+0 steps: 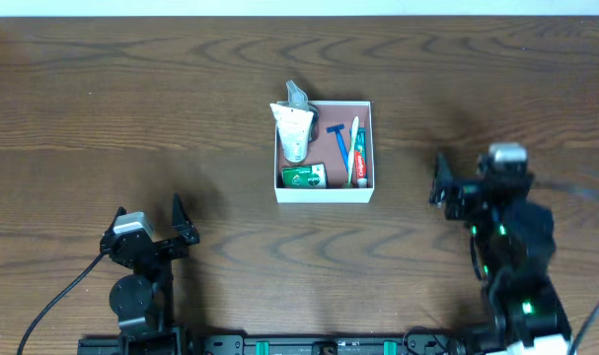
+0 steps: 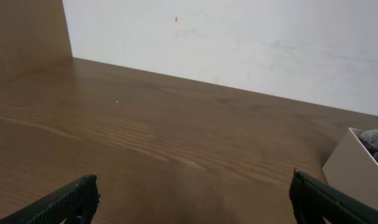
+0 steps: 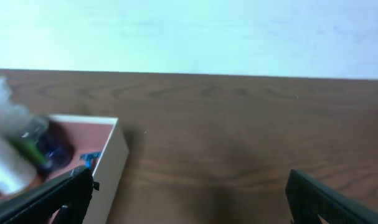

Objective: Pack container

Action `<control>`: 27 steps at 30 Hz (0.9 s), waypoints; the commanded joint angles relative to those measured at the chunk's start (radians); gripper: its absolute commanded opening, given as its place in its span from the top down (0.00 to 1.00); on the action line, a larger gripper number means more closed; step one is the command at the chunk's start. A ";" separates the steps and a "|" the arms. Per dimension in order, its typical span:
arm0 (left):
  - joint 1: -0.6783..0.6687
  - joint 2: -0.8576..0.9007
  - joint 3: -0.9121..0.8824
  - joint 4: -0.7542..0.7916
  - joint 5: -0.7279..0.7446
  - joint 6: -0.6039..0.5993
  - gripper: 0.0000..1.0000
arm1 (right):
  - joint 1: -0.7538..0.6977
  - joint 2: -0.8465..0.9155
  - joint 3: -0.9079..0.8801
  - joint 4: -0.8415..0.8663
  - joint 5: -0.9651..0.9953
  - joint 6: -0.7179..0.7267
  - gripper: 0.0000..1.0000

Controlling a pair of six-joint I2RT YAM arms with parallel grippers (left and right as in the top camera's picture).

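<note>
The brown wooden bench (image 1: pixel 102 108) fills the overhead view. The container (image 1: pixel 324 194) stands on it just above the centre of the frame. It is almost square, so it has no real long axis, and its walls run parallel with the frame edges.

The right end effector (image 1: pixel 437 180) is at middle right, near the right wall of the container and about level with its lower half, so the container lies to its left. The left end effector (image 1: pixel 148 209) is at lower left, well apart from it. I judge the right arm is better placed for the next move. Both end effectors are spread wide and hold nothing.

Inside the container lie a white pouch (image 1: pixel 295 128), a toothpaste tube (image 1: pixel 358 158), a green box (image 1: pixel 302 177) and a blue razor (image 1: pixel 338 140).
</note>
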 commanded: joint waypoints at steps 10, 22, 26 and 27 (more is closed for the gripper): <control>0.006 -0.006 -0.012 -0.041 0.011 0.013 0.02 | -0.073 -0.357 -0.308 0.140 -0.068 -0.085 0.01; 0.006 -0.006 -0.012 -0.041 0.011 0.013 0.02 | -0.127 -0.614 -0.465 0.095 -0.138 -0.099 0.01; 0.006 -0.006 -0.012 -0.041 0.011 0.013 0.02 | -0.127 -0.614 -0.466 0.066 -0.138 -0.158 0.01; 0.006 -0.006 -0.012 -0.041 0.011 0.013 0.02 | -0.127 -0.614 -0.466 0.051 -0.138 -0.170 0.01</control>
